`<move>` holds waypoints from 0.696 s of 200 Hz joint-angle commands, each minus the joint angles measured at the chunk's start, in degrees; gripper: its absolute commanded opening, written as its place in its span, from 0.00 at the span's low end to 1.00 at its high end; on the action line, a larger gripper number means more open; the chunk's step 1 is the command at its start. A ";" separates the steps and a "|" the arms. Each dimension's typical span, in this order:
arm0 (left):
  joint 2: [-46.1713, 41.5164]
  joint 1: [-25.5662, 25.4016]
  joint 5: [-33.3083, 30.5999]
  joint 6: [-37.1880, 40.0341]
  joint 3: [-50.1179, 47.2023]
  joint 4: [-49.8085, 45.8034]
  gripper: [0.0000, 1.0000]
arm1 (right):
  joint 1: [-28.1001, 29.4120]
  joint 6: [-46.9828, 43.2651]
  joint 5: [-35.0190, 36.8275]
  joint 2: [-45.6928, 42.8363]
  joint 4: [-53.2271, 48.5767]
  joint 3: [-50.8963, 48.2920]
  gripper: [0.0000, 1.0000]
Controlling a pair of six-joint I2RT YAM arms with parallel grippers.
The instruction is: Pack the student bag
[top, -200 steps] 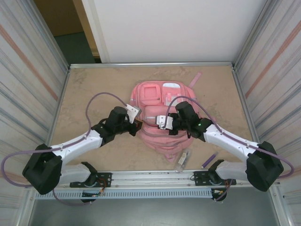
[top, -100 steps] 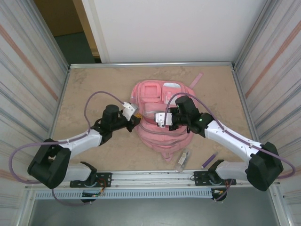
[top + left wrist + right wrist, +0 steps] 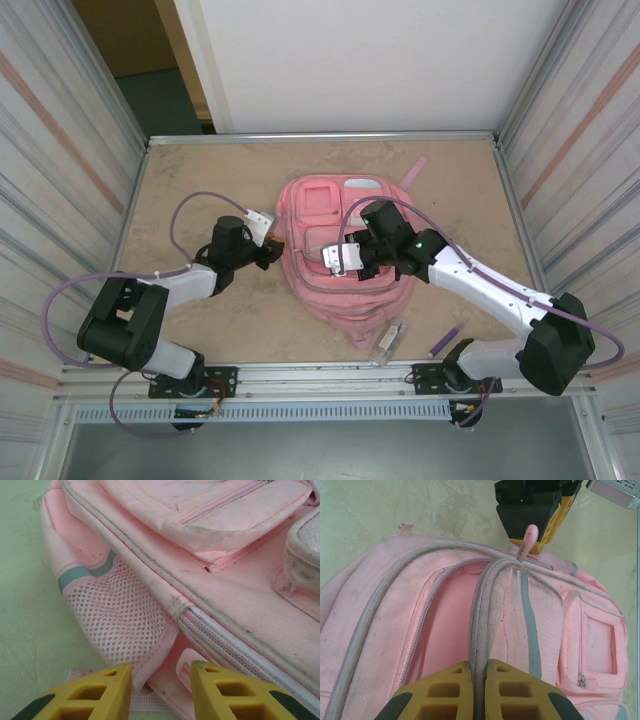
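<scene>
Two grippers meet at the bag (image 3: 340, 300), which lies flat in the middle of the surface (image 3: 200, 180) with its front pockets up. The left gripper (image 3: 160, 675) sits at the bag's left edge, beside the mesh pocket (image 3: 117, 620). Its yellow fingers stand partly apart, with a pink zip pull (image 3: 186, 664) in the gap, close to the right-hand finger. Whether the pull touches that finger is hard to tell, and the frame's bottom edge cuts off the lower parts of both fingers. The right gripper (image 3: 479, 672) is pressed closed on a grey zip edge (image 3: 477, 615) of the bag, pinched up into a ridge; the compartment beside it gapes open, its pink inside in view. From above, its arm covers much of the bag's middle. Near the bag's lower end lie a small clear item (image 3: 388, 340), too blurred to name, and a purple pen (image 3: 447, 341), apart from each other.
</scene>
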 commanded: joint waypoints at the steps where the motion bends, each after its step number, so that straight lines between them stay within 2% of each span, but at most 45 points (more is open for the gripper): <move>1: -0.19 -0.39 1.39 1.21 1.57 0.79 0.36 | -1.02 -1.15 -5.86 -2.87 0.06 1.68 0.00; 20: -2.56 -0.80 4.95 1.86 -2.34 7.02 0.40 | -2.58 -0.69 -6.90 -3.03 0.18 1.42 0.00; 37: -6.55 -3.20 9.81 10.15 -7.48 12.87 0.46 | -4.61 1.27 -8.92 -2.15 0.77 1.64 0.00; 49: -10.08 -7.16 8.65 19.62 -10.92 14.49 0.51 | -5.31 2.30 -9.53 -0.84 0.18 2.25 0.00; 54: -11.27 -8.60 7.62 21.32 -12.23 16.13 0.55 | -5.30 2.71 -9.58 -0.17 -0.45 2.74 0.00; 73: -13.60 -10.64 5.81 26.15 -15.00 20.47 0.56 | -5.13 4.70 -9.79 2.44 -3.51 4.81 0.00; 93: -17.71 -10.82 4.68 27.00 -15.32 19.45 0.57 | -5.00 9.02 -10.32 3.63 -4.47 5.56 0.00; 111: -20.97 -11.65 9.90 34.86 -14.71 15.02 0.57 | -5.20 10.95 -11.35 4.57 -6.03 5.68 0.00; 119: -21.54 -12.78 10.18 37.93 -13.90 12.56 0.57 | -5.28 11.45 -11.26 4.88 -6.58 5.58 0.00; 139: -21.22 -13.59 11.29 38.44 -10.99 9.36 0.58 | -5.30 12.64 -10.94 5.19 -7.09 5.21 0.00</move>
